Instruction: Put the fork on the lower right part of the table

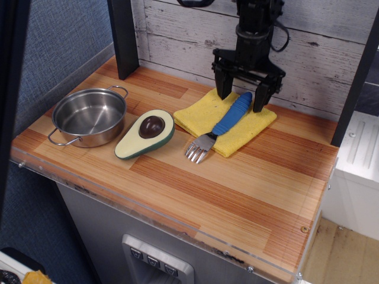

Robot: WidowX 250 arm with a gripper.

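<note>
Open wide, the black robot gripper [241,99] hangs over the top end of the blue-handled silver fork [220,126], one finger on each side. That fork lies on a yellow folded cloth [249,127], its prongs poking onto the striped wooden table [237,195]. Left of the cloth sit a toy avocado half [145,134] and a shiny metal pot [89,116].

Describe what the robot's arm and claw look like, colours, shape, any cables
The arm is a black column of stacked blocky segments coming down from the top of the picture. A black cable loops out on its right side. The claw is matte black too: a wide crossbar body with two thick fingers that taper toward the tips. No markings or labels are visible.
</note>
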